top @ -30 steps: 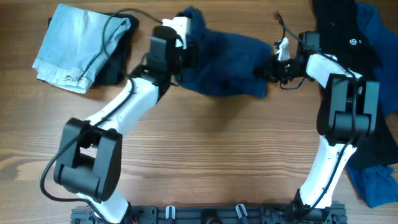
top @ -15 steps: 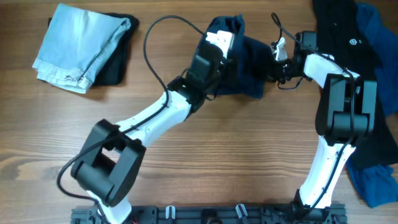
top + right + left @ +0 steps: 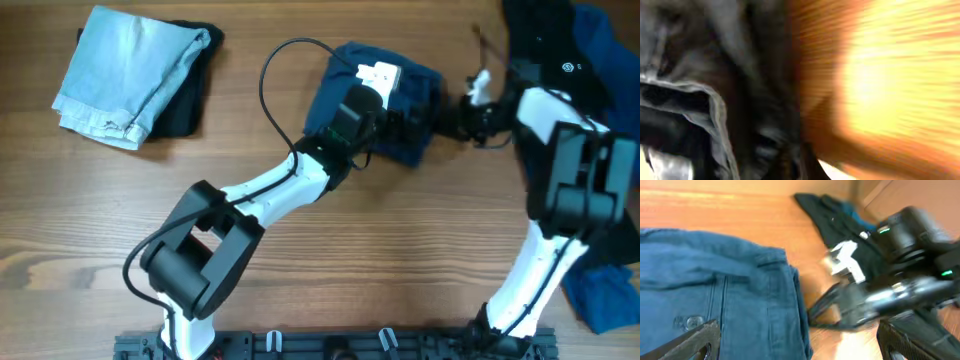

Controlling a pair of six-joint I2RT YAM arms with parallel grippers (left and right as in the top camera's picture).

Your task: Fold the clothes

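The dark navy shorts (image 3: pixel 345 95) lie doubled over in a compact bundle at the table's back middle. My left gripper (image 3: pixel 405 120) hovers over their right edge, open wide. In the left wrist view its fingers (image 3: pixel 695 340) straddle the shorts' hem (image 3: pixel 760 305) with nothing held. My right gripper (image 3: pixel 450 115) sits just right of the bundle and also shows in the left wrist view (image 3: pixel 860 305), smeared by motion. The right wrist view is all blur, with dark cloth (image 3: pixel 740 100) on the left and wood on the right, so its jaws cannot be read.
Folded light-blue denim (image 3: pixel 125 70) rests on a black garment (image 3: pixel 188 100) at the back left. A black garment with a small white logo (image 3: pixel 555 50) and brighter blue cloth (image 3: pixel 600 290) lie along the right edge, under the right arm.
My left gripper carried the shorts' left side across to the right, doubling them over, then opened and let go. The right arm drew back slightly to the right.
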